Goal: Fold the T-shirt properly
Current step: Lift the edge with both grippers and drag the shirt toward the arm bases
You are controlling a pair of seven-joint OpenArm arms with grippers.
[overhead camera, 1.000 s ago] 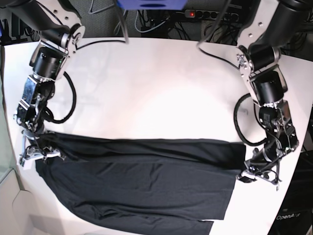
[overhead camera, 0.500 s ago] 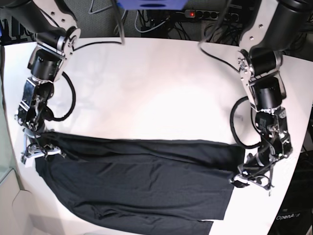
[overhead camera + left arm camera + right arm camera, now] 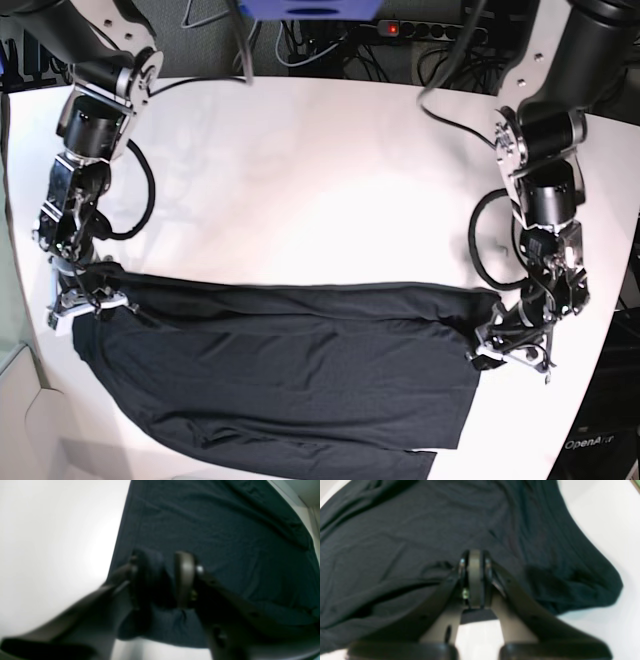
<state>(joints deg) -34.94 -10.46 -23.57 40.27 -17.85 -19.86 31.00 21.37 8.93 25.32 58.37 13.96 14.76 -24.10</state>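
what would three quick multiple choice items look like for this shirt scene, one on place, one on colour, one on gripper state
1. Where does the T-shirt lie on the white table?
A. along the near edge
B. at the far edge by the cables
C. hanging fully off the table

2. What colour is the T-shirt?
A. white
B. black
C. red

3. How do the left gripper and right gripper stand?
A. both wide open
B. left fingers parted, right fingers pressed shut on the cloth
C. left shut, right parted

Key: 1 A, the base view shows the shirt spread across the near part of the table, with the far part bare. 2 B, the fabric is plain black in all views. 3 B, the left wrist view shows a gap between the fingers with fabric in it, while the right wrist view shows the fingers together at the shirt's edge.
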